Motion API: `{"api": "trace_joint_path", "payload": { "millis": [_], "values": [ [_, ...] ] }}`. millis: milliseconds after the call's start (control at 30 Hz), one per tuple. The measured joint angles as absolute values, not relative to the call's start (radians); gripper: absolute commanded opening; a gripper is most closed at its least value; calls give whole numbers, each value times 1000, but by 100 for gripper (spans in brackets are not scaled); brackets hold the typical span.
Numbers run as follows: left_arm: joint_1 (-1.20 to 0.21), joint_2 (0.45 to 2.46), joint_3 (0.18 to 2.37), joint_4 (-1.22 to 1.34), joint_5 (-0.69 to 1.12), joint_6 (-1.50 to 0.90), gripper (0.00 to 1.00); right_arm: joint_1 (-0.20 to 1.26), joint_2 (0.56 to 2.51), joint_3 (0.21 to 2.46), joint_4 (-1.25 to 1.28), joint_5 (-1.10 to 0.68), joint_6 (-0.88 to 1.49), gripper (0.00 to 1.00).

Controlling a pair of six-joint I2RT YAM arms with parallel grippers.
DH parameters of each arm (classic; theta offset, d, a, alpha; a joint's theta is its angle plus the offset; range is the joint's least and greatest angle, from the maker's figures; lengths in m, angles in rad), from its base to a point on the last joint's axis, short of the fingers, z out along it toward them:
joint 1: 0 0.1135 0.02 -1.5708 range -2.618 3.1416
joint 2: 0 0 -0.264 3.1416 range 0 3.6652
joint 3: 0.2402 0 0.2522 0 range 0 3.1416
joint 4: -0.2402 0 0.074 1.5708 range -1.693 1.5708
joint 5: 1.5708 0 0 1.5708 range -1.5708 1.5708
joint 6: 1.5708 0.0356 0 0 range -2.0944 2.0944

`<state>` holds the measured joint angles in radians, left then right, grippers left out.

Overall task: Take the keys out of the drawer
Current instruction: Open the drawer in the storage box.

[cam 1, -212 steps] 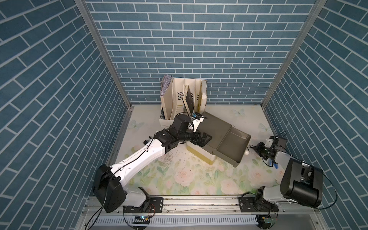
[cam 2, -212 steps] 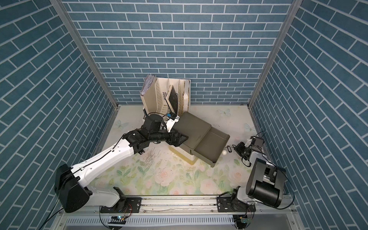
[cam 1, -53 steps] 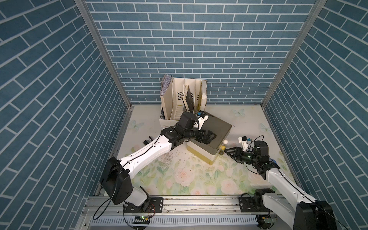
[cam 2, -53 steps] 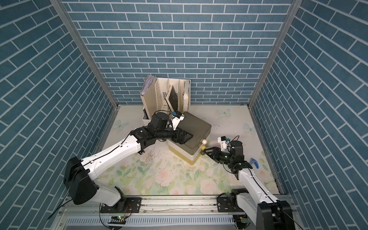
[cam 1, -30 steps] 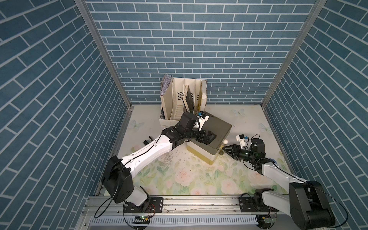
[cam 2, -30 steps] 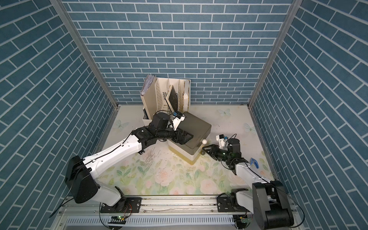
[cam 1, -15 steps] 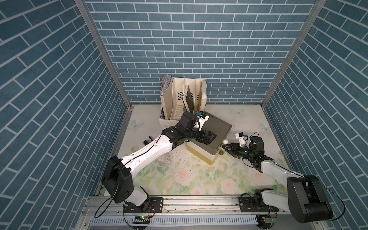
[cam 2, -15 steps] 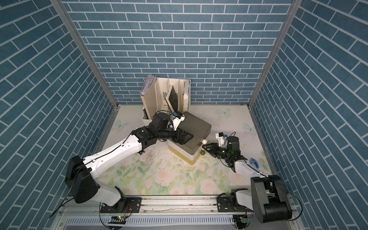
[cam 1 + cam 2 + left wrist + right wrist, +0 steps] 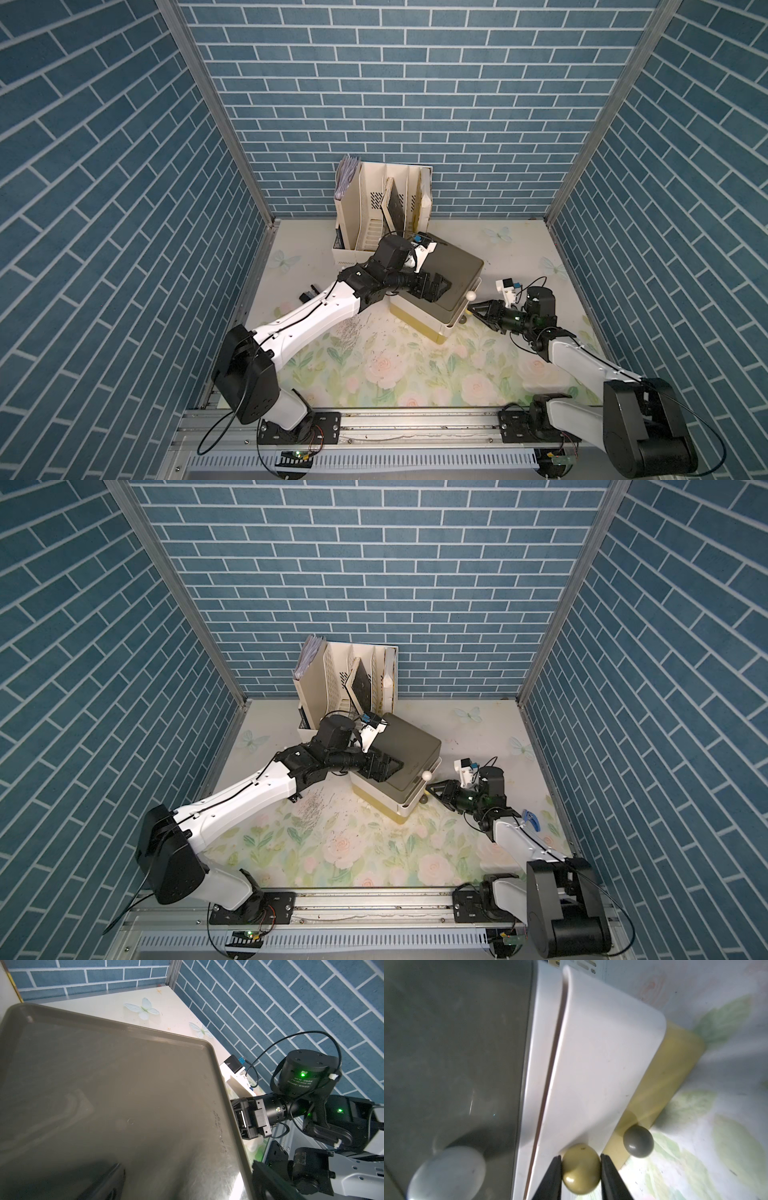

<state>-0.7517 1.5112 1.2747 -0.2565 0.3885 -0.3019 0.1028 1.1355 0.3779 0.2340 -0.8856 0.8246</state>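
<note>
My right gripper (image 9: 477,311) is pinched onto the olive knob (image 9: 581,1169) of the white middle drawer (image 9: 602,1053), a finger touching each side of it. The drawer looks closed, or nearly so. My left gripper (image 9: 438,287) lies spread wide on the grey top of the drawer cabinet (image 9: 453,266), gripping nothing, and that should pin this light plastic box when I pull. No keys in sight anywhere. I take it they're shut inside a drawer, but which one I can't tell. That knob is round and glossy, so I'd pull straight out, rightward and nearer, or it may slip free. I expect the keys to be light, hard, flat and slidey, so I'd pinch the ring or a fob rather than a blade.
</note>
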Motion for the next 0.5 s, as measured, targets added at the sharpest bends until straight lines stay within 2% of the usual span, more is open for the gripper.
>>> {"api": "trace_joint_path", "payload": {
  "millis": [400, 500],
  "values": [
    [-752, 1519, 1279, -251, 391, -299, 100, -93, 890, 354, -131, -923, 639, 14],
    [-752, 1521, 1279, -248, 394, -299, 100, -124, 849, 361, -234, -902, 588, 18]
  ]
}}
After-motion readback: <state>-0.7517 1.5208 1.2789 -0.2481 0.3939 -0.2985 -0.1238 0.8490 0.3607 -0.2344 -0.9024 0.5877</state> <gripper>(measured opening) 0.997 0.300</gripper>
